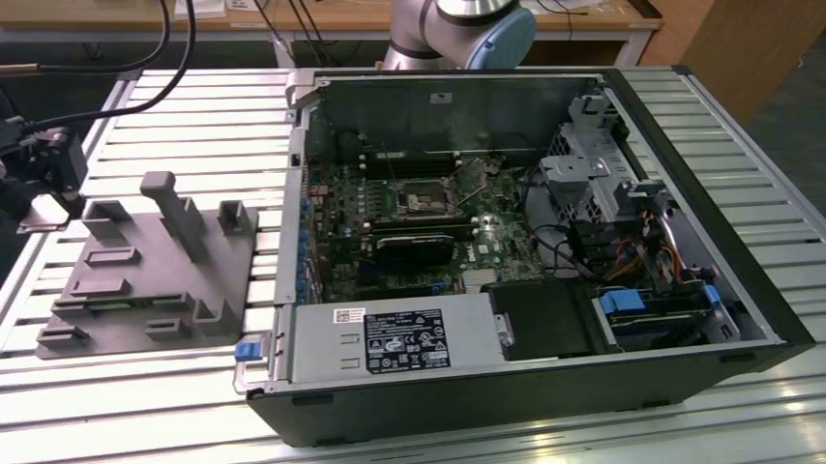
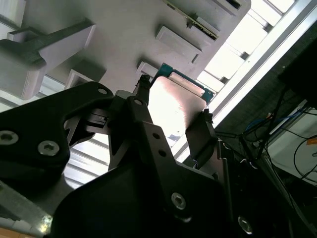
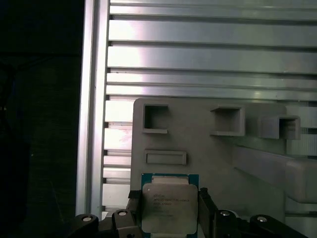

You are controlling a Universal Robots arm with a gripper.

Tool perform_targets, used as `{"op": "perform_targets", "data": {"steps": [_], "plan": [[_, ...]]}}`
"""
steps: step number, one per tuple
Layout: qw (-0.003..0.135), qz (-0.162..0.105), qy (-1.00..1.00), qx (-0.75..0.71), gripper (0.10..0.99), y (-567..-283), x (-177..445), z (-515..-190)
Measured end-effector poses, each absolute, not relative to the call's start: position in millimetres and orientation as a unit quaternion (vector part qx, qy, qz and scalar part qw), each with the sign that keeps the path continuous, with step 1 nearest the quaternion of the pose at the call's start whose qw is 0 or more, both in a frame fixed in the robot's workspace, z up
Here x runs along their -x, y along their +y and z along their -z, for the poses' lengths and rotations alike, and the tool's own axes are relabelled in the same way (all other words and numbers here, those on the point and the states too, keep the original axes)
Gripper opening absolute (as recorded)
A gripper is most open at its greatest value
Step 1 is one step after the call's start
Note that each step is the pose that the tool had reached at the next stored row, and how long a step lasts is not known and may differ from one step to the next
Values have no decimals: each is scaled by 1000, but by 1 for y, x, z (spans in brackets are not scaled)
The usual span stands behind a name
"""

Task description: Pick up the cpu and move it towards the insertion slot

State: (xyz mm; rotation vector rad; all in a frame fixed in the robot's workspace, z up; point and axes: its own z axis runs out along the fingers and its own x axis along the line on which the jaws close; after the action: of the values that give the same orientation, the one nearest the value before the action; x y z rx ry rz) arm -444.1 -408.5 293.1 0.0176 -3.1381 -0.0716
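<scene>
In both wrist views the cpu (image 3: 168,207) (image 2: 174,105), a flat square chip with a silvery top and a green rim, sits between my gripper's (image 3: 168,214) (image 2: 173,110) two black fingers (image 3: 132,210), which press on its opposite edges. It hangs near the edge of the grey fixture tray (image 3: 213,158). In the exterior view my gripper (image 1: 43,193) is at the far left, just beyond the tray (image 1: 130,290). The insertion slot (image 1: 424,200), a small dark socket in a metal frame, lies on the green board inside the open computer case (image 1: 722,319), well off toward the exterior view's right.
Upright posts (image 1: 178,215) rise from the tray beside my gripper. The case walls, a drive cage (image 1: 587,174), cables (image 1: 645,251) and a black block (image 1: 413,249) surround the socket. A ribbed metal table (image 1: 193,116) carries everything. Black cables (image 1: 130,48) hang at the back left.
</scene>
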Motion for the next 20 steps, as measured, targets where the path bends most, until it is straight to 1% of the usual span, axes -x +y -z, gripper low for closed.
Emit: {"op": "perform_targets", "data": {"steps": [11, 20], "plan": [[1, 23, -1000, -6, 545, -409, 444, -298], [1, 23, -1000, -6, 545, -409, 444, -310]]}}
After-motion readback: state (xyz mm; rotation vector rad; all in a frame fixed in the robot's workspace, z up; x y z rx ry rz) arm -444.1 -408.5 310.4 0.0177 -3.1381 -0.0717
